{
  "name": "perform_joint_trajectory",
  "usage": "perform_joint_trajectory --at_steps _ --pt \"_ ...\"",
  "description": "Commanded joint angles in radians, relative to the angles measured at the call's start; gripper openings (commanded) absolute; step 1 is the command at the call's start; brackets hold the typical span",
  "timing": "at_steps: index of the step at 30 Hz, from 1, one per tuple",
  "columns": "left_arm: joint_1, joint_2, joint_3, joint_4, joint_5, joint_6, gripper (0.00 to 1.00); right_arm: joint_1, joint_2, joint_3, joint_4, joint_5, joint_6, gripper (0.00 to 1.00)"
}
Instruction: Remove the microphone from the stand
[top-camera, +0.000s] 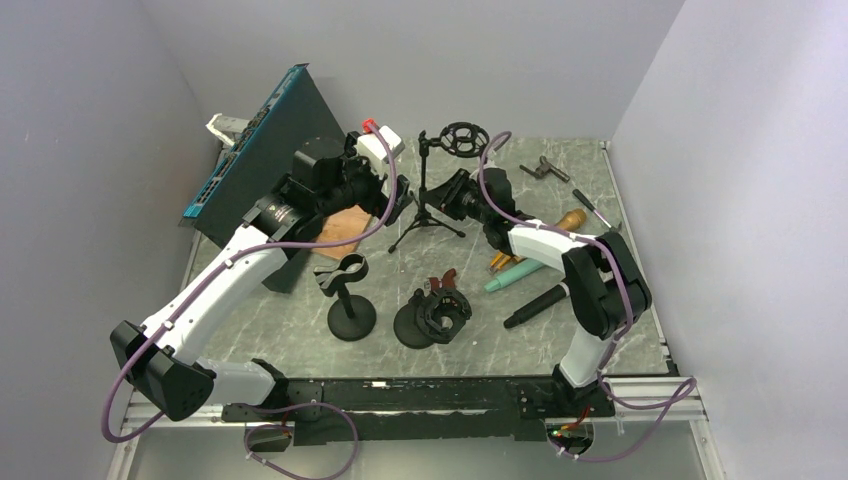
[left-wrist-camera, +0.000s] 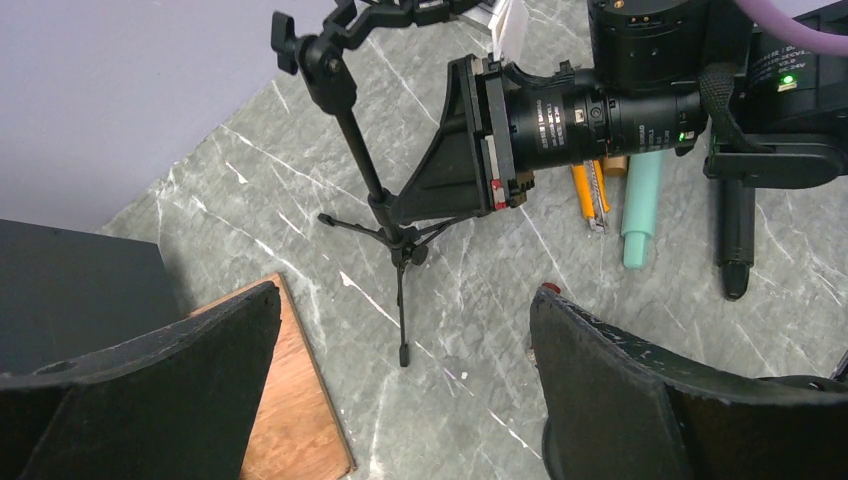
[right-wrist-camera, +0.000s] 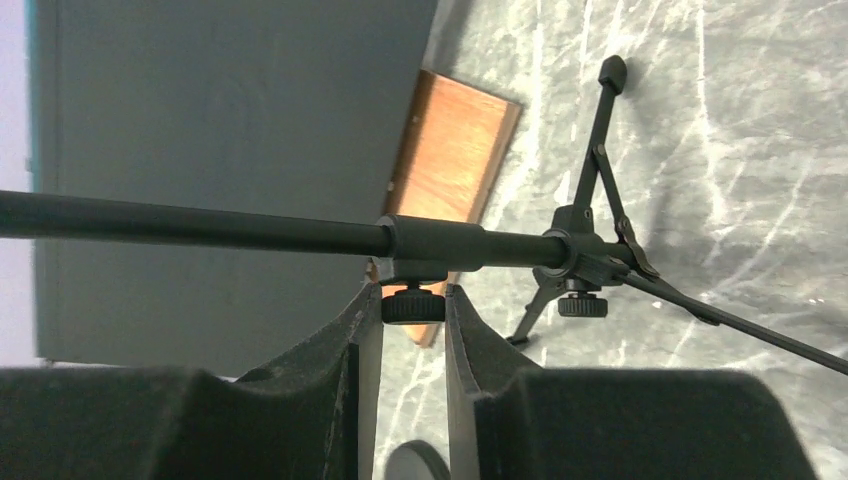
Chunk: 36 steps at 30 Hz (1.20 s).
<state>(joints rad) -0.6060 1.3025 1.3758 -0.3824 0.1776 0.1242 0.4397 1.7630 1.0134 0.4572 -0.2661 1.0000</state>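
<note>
Tripod stand (top-camera: 426, 190) upright, top centre. The right gripper (right-wrist-camera: 413, 296) reaches in low and pinches it at its knob (right-wrist-camera: 412, 310). The left gripper (left-wrist-camera: 405, 300) gapes wide, released.

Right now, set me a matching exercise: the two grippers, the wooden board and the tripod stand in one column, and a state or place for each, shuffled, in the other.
Column one
1. left gripper
2. right gripper
3. wooden board
4. tripod stand

Column two
A. upright on three legs
B. closed on a knob of the pole
C. wide open, holding nothing
D. lying flat beside the dark panel

Pairs: 1-C, 2-B, 3-D, 4-A
</note>
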Motion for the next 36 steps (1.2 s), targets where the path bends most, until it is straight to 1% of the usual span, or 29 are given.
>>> perform_joint_trajectory --at_steps 1,6,7,8,10,12,14,17,20,21,23,28,30,31,34,36 --pt "-0.007 -0.006 0.002 0.018 -0.009 0.017 0.97 0.010 -0.037 0.038 -0.161 0.134 -0.169 0.00" --pt "-0.010 -0.002 0.003 0.016 -0.014 0.020 0.97 0.008 -0.013 0.053 -0.128 0.057 -0.159 0.00" --pt "-0.011 -0.002 0.002 0.016 -0.014 0.021 0.97 0.007 -0.010 0.055 -0.121 0.036 -0.150 0.02" --pt "-0.012 -0.002 0.002 0.017 -0.015 0.023 0.97 0.004 -0.012 0.050 -0.108 0.021 -0.137 0.09" --pt "-0.012 -0.003 0.002 0.017 -0.019 0.023 0.97 -0.009 -0.018 0.024 -0.058 -0.026 -0.098 0.28" --pt "-0.012 -0.005 0.000 0.017 -0.021 0.026 0.97 -0.029 -0.023 -0.013 0.016 -0.090 -0.042 0.43" --pt "-0.013 -0.007 0.001 0.016 -0.023 0.026 0.97 -0.053 -0.029 -0.050 0.087 -0.142 0.013 0.52" --pt "-0.014 -0.010 0.002 0.014 -0.026 0.028 0.97 -0.079 -0.056 -0.096 0.150 -0.186 0.055 0.61" --pt "-0.015 -0.011 0.002 0.014 -0.025 0.028 0.98 -0.094 -0.107 -0.125 0.148 -0.179 0.043 0.73" --pt "-0.015 -0.011 0.003 0.015 -0.022 0.026 0.97 -0.096 -0.119 -0.126 0.135 -0.174 0.036 0.75" --pt "-0.015 -0.009 0.005 0.015 -0.015 0.022 0.97 -0.106 -0.125 -0.124 0.134 -0.185 0.041 0.78" --pt "-0.016 -0.007 0.002 0.014 -0.020 0.026 0.97 -0.113 -0.088 -0.120 0.240 -0.245 0.126 0.78" --pt "-0.016 -0.006 0.002 0.014 -0.020 0.025 0.97 -0.112 -0.051 -0.112 0.306 -0.278 0.174 0.72" --pt "-0.017 -0.006 0.003 0.015 -0.020 0.025 0.97 -0.113 -0.030 -0.113 0.347 -0.291 0.207 0.71" --pt "-0.018 -0.006 0.004 0.013 -0.021 0.026 0.97 -0.109 0.028 -0.114 0.440 -0.307 0.280 0.62" --pt "-0.019 -0.006 0.003 0.015 -0.021 0.027 0.97 -0.104 0.058 -0.100 0.447 -0.306 0.290 0.53"
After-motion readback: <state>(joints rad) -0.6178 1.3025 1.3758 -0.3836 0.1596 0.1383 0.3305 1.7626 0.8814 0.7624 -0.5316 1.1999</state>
